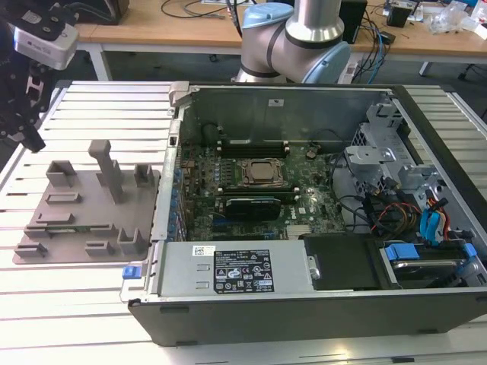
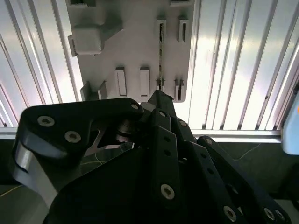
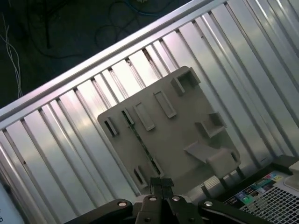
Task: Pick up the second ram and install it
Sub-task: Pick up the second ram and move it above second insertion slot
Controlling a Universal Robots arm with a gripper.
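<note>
Black finger linkage of the gripper (image 2: 159, 95) is seen closest in the second wrist view. Its two fingers meet at a single tip and are judged pressed together, with nothing pinched between them. Just beyond the tip, a grey plastic plate (image 2: 135, 46) with upright blocks is laid flat on the slatted metal table (image 1: 91, 304). The second ram (image 2: 161, 51) is noted standing on its long edge in the plate, held between pairs of small blocks, so it is seen as a thin dark line running away from the fingertip. The same line is made out in the first wrist view. No contact between fingers and ram can be confirmed; the gripper appears poised above the plate, roughly in line with one end of the ram. In the exterior view the gripper is placed at the exterior view's left, beside the plate and well apart from the open computer case (image 1: 304, 315) at the exterior view's right. Black memory slots (image 1: 247, 144) are seen beside the processor on the motherboard (image 1: 199, 175); whether one is already filled cannot be told. Step judged in hand: approach for the pick, with nothing lifted and nothing installed. The grasp is judged to call for the fingers to be spread, squared across the ram's thin faces and lowered straight, since a stick on edge is easily tipped or scraped against its blocks.
</note>
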